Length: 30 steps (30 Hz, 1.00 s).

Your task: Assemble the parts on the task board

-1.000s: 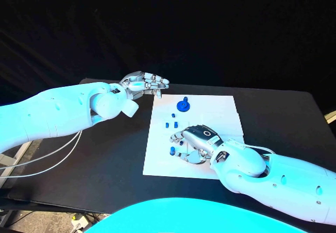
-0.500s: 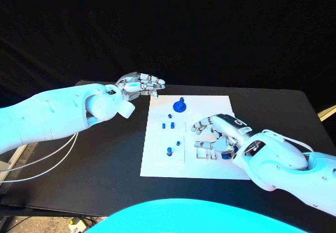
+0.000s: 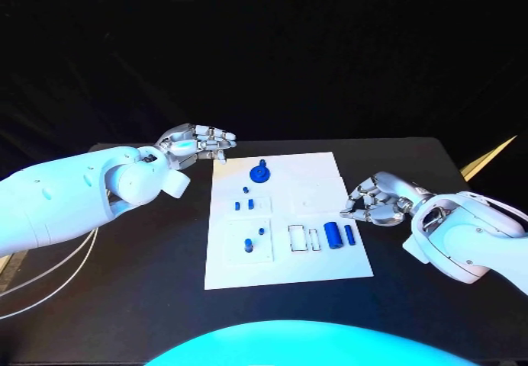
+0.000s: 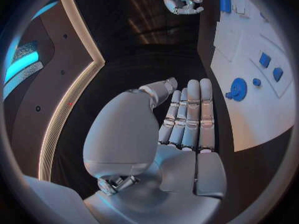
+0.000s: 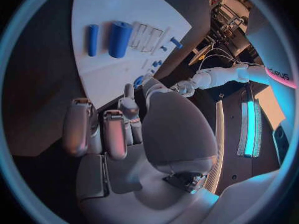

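The task board (image 3: 288, 259) lies mid-table, with two blue cylinders (image 3: 340, 234) loose near its right edge. The right hand (image 3: 376, 204), curled and empty, is held just beside them; the left hand (image 3: 198, 142), extended and likewise empty, far-left. A careless reach could roll the cylinders off.

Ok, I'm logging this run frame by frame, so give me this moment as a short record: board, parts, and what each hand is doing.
board: white task board, flat in the middle of the black table
round part: blue disc-shaped piece at the board's far end
cylinders: two blue cylinders lying side by side near the board's right edge
small parts: small blue pieces on the board's left half
left hand: off the board's far-left corner, fingers extended, holds nothing
right hand: just off the board's right edge, fingers curled, holds nothing
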Available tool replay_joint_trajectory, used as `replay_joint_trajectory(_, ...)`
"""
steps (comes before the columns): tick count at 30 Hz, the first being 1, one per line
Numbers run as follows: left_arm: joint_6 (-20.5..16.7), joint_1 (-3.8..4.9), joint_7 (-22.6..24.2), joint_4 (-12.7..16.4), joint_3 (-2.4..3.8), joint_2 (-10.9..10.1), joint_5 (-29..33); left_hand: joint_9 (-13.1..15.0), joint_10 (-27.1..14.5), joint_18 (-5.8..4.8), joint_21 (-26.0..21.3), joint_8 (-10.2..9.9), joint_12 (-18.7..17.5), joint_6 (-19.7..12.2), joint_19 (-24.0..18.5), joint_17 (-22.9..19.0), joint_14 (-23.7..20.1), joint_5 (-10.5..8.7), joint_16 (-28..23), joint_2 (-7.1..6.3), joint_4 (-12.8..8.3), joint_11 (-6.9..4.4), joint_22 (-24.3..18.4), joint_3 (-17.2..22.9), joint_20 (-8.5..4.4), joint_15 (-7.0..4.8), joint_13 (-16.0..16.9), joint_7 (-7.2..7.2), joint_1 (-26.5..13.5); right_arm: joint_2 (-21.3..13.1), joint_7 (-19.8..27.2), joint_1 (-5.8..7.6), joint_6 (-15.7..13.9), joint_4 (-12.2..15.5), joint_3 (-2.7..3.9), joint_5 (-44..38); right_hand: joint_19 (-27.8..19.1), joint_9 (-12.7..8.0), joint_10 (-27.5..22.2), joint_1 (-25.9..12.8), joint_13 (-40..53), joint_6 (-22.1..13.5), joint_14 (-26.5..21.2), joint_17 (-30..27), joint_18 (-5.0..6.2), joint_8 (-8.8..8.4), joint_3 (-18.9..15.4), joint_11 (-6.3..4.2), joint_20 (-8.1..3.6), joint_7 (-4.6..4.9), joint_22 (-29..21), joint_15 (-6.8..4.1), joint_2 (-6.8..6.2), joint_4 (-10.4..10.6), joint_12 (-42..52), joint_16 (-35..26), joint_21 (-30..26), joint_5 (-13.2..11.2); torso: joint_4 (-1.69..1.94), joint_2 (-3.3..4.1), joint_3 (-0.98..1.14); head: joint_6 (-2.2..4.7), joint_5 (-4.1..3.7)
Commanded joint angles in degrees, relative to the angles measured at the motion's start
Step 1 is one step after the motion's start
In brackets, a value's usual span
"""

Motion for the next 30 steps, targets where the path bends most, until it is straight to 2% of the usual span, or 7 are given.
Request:
replay_joint_trajectory(1,0.2,-0.03,0.2,0.1,0.03,0.1,0.1,0.5,0.0,-1.01,-0.7,-1.1,-0.8,-0.6,-0.1,-0.5,0.0,1.26,-0.5,0.44,0.0,0.43,-0.7,-1.6,0.01,0.47,-0.6,1.09,-1.0,-0.5,-2.0,-0.4,0.5,0.4,-0.1,-1.1,4.5,1.1,10.1,-2.2,2.9,-4.5,4.8,8.5,-1.88,1.85,-3.1,-1.3,-0.21,-0.14,12.6,-0.27,-0.2,0.2,2.6,1.2,1.9,-0.1,-0.17,-0.11,-0.04,0.11,-0.68)
replay_joint_trajectory(11,0.4,-0.1,0.1,0.0,0.0,0.2,0.2,0.5,0.0,-1.01,-0.7,-1.1,-0.7,-0.6,-0.1,-0.6,0.0,1.26,-0.4,0.46,0.1,0.43,-0.7,-1.7,0.03,0.48,-0.6,1.1,-1.0,0.8,-6.2,-2.46,-0.1,-0.2,-0.3,-3.9,4.8,1.7,10.8,-4.5,5.9,-4.6,5.1,10.1,-2.19,2.7,-6.4,-1.38,-0.21,-0.27,13.1,-0.3,0.25,0.3,4.3,1.9,4.0,-0.2,0.14,0.08,-0.05,0.25,-1.02)
replay_joint_trajectory(20,0.4,-0.11,0.1,0.0,-0.01,0.1,0.2,0.5,0.0,-1.01,-0.7,-1.1,-0.7,-0.6,-0.1,-0.6,0.0,1.26,-0.4,0.46,0.1,0.43,-0.7,-1.7,0.03,0.48,-0.6,1.1,-1.0,2.8,-7.2,-3.89,0.2,-1.3,-0.36,-4.4,4.8,1.8,10.9,-4.9,6.3,-4.7,5.1,10.4,-2.24,2.9,-7.6,-1.39,-0.2,-0.28,13.1,-0.3,0.42,0.3,4.3,2.1,4.3,-0.2,0.09,0.06,-0.16,0.1,-0.86)
replay_joint_trajectory(30,0.5,-0.12,0.1,0.1,-0.01,0.0,0.2,0.5,0.0,-1.01,-0.7,-1.1,-0.7,-0.6,-0.1,-0.6,0.0,1.26,-0.4,0.46,0.1,0.43,-0.7,-1.7,0.03,0.48,-0.6,1.1,-1.0,4.5,-8.3,-4.66,2.0,-2.6,-0.41,-5.4,4.8,1.9,10.8,-5.4,6.5,-4.8,5.1,10.5,-2.25,3.07,-8.9,-1.37,-0.18,-0.27,13.1,-0.28,0.8,0.4,4.2,2.2,4.4,-0.2,0.08,0.03,-0.1,0.01,-0.69)
